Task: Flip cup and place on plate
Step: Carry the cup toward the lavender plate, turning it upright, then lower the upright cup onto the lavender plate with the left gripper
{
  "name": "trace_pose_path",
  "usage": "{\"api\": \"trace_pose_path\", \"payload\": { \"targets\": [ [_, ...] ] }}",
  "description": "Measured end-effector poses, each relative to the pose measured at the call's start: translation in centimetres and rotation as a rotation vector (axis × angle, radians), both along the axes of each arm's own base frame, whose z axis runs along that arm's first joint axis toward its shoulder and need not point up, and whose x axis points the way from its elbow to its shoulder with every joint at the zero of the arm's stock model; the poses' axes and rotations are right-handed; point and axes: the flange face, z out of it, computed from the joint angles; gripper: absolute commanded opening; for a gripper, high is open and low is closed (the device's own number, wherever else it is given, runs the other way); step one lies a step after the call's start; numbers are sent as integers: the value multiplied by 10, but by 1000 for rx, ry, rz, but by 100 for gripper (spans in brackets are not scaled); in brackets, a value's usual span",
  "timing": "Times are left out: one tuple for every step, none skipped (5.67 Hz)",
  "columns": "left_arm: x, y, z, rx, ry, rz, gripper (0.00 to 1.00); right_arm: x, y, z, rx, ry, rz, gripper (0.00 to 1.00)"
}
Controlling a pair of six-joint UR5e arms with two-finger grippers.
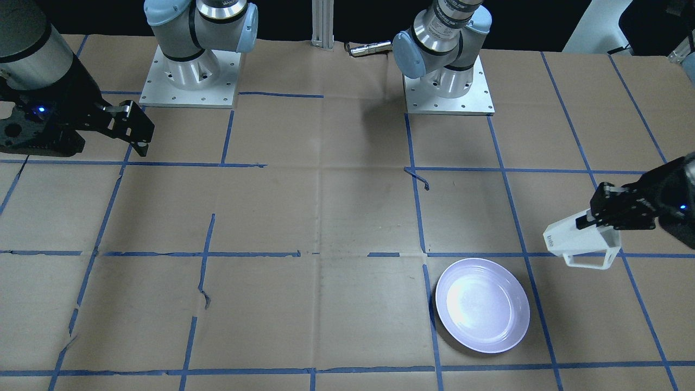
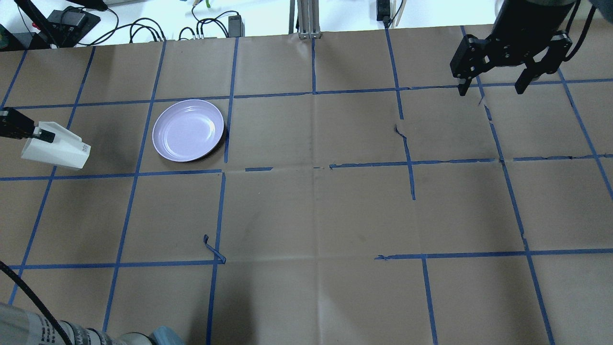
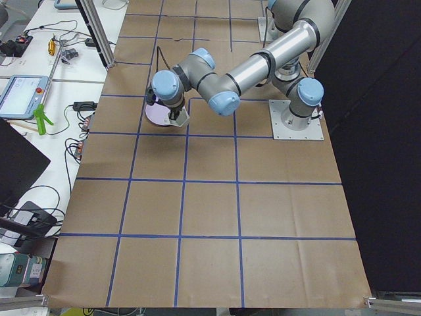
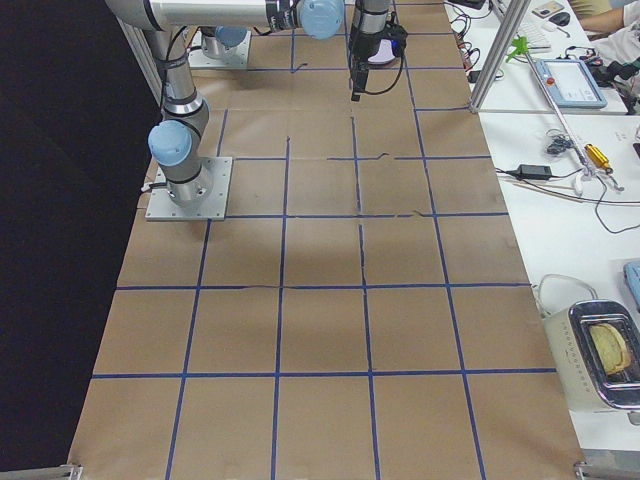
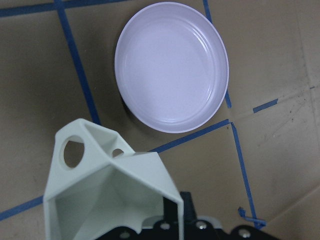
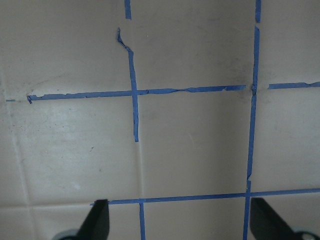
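Note:
The white faceted cup (image 1: 576, 241) hangs in the air on its side, with its marked base end toward the plate and its open handle toward the front edge of the table. My left gripper (image 1: 591, 220) is shut on the cup's rim wall. The cup also shows in the overhead view (image 2: 60, 149) and the left wrist view (image 5: 107, 192). The pale lavender plate (image 1: 482, 305) lies empty on the table, apart from the cup, and shows in the overhead view (image 2: 188, 130) and the left wrist view (image 5: 171, 65). My right gripper (image 2: 491, 88) is open and empty, far off at the other side.
Brown paper with a grid of blue tape (image 2: 313, 91) covers the table. Loose tape ends curl up (image 2: 213, 249). The two arm bases (image 1: 449, 89) stand at the robot's edge. Cables and gear lie beyond the far edge (image 2: 143, 24).

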Motion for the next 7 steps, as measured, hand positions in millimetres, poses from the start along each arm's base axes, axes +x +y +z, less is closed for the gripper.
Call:
{"api": "trace_pose_path", "payload": {
  "targets": [
    [-62, -18, -8, -25, -90, -21, 0, 0, 0, 0, 0, 0, 0, 100],
    [-108, -25, -31, -43, -177, -24, 0, 0, 0, 0, 0, 0, 0, 100],
    [-143, -24, -59, -69, -254, -25, 0, 0, 0, 0, 0, 0, 0, 100],
    [-169, -20, -79, -101, -291, -24, 0, 0, 0, 0, 0, 0, 0, 100],
    [-185, -15, -93, -118, -303, -20, 8, 0, 0, 0, 0, 0, 0, 100],
    [-191, -11, -101, -120, -305, -15, 98, 0, 0, 0, 0, 0, 0, 100],
    [-193, -13, -110, -121, -305, -13, 98, 0, 0, 0, 0, 0, 0, 100]
  ]
}}
